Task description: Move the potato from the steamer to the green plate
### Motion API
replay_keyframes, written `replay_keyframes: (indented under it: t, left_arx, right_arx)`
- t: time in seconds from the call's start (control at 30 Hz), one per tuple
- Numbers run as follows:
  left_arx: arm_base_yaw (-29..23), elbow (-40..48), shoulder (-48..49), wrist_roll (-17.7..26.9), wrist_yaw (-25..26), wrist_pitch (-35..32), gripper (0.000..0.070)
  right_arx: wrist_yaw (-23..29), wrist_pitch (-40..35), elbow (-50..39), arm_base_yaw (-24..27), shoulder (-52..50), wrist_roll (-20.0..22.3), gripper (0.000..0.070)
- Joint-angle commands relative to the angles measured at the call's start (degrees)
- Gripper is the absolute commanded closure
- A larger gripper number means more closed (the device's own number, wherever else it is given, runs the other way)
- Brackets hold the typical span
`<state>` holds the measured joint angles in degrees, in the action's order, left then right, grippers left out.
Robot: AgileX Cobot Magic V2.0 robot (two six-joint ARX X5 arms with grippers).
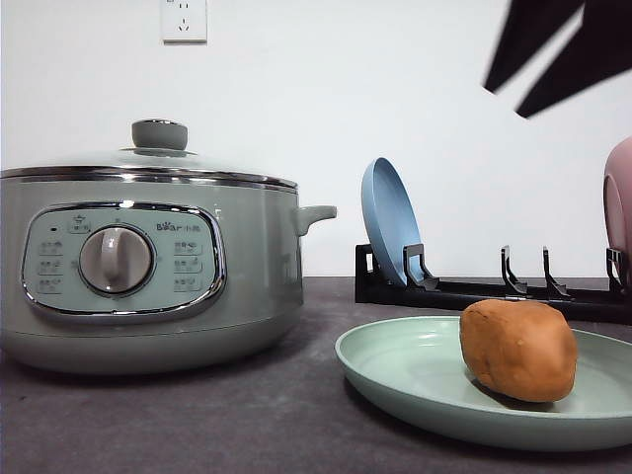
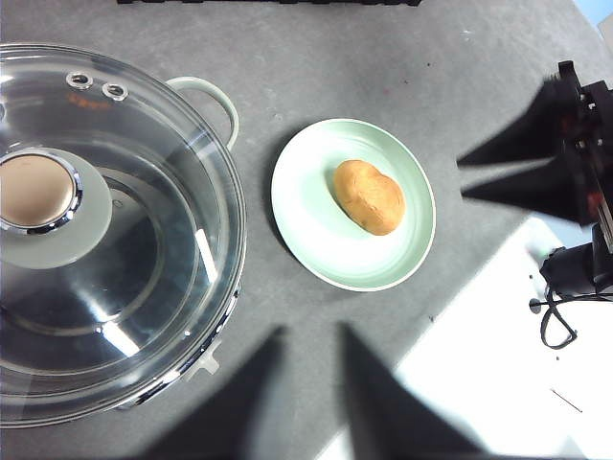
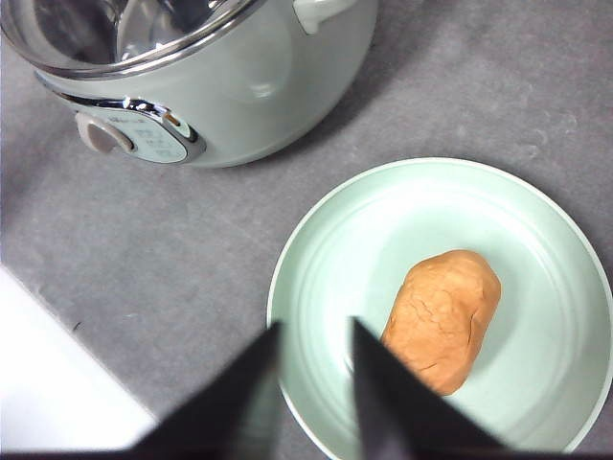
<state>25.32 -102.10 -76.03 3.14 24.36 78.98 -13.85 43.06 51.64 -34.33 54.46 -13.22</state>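
potato (image 1: 519, 350) lying on its side on the green plate (image 1: 395, 370), a little off the plate's middle on the side away from the steamer (image 1: 148, 267); the plate sits on the grey table (image 1: 197, 425) just beside the pot, touching nothing else. steamer closed, its glass lid (image 2: 105, 230) with the green knob (image 1: 159, 133) seated on the chrome rim. behind the plate, a black dish rack (image 1: 474, 291) holding a blue plate (image 1: 388, 219) upright and, at the frame edge, a pink plate (image 1: 620, 202). right gripper (image 3: 314, 383) raised above the plate, fingers parted and holding nothing, with the potato just beside one fingertip in the right wrist view; in the front view its dark fingers (image 1: 563, 49) appear high above the rack. left gripper (image 2: 311, 383) likewise spread and empty, hanging over bare table between steamer and plate. judged from this layout, the transfer itself looks complete and the step in hand is the retreat. to do it well, the right arm should rise straight up before moving sideways, so that neither finger brushes the potato, which being lumpy and rounded could roll toward the shallow rim; the fingers are best kept apart until well clear, and the path should avoid the rack and the lid knob.
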Motion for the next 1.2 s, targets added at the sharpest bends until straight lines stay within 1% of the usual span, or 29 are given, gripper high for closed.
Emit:
replay_keyframes:
  t: [0.0, 0.77, 0.8, 0.87, 0.93, 1.0, 1.07, 1.17]
  left_arx:
    - [0.3, -1.7, -0.3, 0.5, 0.3, -0.8, 0.0700]
    - [0.3, -1.7, -0.2, 0.5, 0.3, -1.0, 0.0700]
    - [0.0, -1.7, 0.5, 1.2, 0.0, -1.1, 0.0700]
    - [-0.6, -1.7, 1.5, 4.8, -0.5, -2.1, 0.0700]
    - [-1.7, -1.1, 3.8, 7.2, -0.5, -5.9, 0.0700]
    - [-3.5, 0.4, 6.9, 9.2, -0.5, -11.9, 0.0700]
    - [-6.0, 2.7, 10.5, 9.7, -0.5, -18.2, 0.0700]
    - [-10.8, 8.6, 16.9, 9.6, -0.5, -28.7, 0.0700]
  right_arx:
    - [0.2, -0.4, 0.9, -0.3, 0.4, 0.8, 0.0700]
    - [0.4, -0.7, 0.9, -0.3, 0.4, 0.8, 0.0700]
    - [0.4, -0.6, 0.9, -0.3, 0.4, 0.8, 0.0700]
    - [0.4, -0.6, 0.9, -0.3, 0.4, 0.8, 0.0700]
    - [0.4, -0.7, 0.9, -0.3, 0.4, 0.8, 0.0700]
    - [0.4, -0.7, 0.9, -0.3, 0.4, 0.8, 0.0700]
    - [0.4, -0.7, 0.9, -0.3, 0.4, 0.8, 0.0700]
    - [0.4, -0.7, 0.9, -0.3, 0.4, 0.8, 0.0700]
